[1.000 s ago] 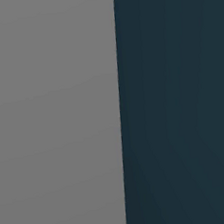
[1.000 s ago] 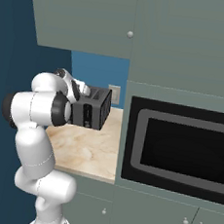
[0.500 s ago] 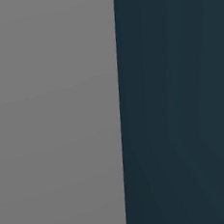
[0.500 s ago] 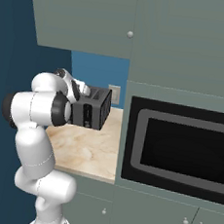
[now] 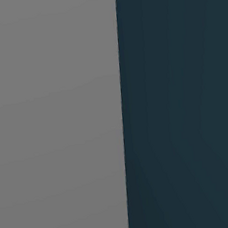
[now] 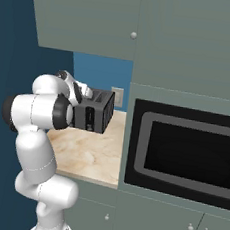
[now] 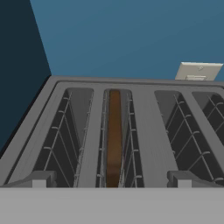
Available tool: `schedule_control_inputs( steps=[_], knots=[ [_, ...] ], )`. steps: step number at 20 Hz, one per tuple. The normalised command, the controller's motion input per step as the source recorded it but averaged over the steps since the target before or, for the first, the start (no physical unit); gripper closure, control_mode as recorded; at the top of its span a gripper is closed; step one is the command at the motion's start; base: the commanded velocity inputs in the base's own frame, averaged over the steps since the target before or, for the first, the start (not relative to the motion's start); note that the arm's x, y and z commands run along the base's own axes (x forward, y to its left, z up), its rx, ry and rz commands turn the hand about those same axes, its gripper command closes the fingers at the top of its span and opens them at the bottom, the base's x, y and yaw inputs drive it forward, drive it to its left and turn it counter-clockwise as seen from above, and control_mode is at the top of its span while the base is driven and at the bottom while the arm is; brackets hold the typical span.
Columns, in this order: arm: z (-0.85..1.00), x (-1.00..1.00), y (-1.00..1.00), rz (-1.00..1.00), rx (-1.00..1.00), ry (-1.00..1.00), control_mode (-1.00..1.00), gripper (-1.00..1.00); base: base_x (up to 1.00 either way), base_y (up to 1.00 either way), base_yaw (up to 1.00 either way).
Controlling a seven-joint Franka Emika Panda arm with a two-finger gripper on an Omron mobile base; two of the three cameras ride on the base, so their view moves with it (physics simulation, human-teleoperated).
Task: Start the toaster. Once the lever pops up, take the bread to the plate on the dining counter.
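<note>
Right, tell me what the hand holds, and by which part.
Nothing is held. The bread sits down in a toaster slot, untouched, with the hand open above it.

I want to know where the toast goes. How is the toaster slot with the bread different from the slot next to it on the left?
The slot with the bread holds a thin, dark brown slice standing on edge between its wire guides; the left slot shows bare wires and grey walls. In the hand view the bread's slot looks narrower, the left slot wider. Both run the same way along the toaster top.

Nothing has changed (arm [image 6: 41, 114] and toaster [image 6: 95, 110] alike).
</note>
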Motion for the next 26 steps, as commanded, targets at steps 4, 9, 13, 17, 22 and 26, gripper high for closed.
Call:
schedule_control_inputs(
  steps=[4, 9, 13, 17, 22, 26],
  knots=[
    [0.00, 0.00, 0.00, 0.00, 0.00, 0.00, -1.00, -1.00, 0.00, 0.00, 0.00],
    [0.00, 0.00, 0.00, 0.00, 0.00, 0.00, -1.00, -1.00, 0.00, 0.00, 0.00],
    [0.00, 0.00, 0.00, 0.00, 0.00, 0.00, -1.00, -1.00, 0.00, 0.00, 0.00],
    [0.00, 0.00, 0.00, 0.00, 0.00, 0.00, -1.00, -1.00, 0.00, 0.00, 0.00],
    [0.00, 0.00, 0.00, 0.00, 0.00, 0.00, -1.00, -1.00, 0.00, 0.00, 0.00],
    [0.00, 0.00, 0.00, 0.00, 0.00, 0.00, -1.00, -1.00, 0.00, 0.00, 0.00]
  ],
)
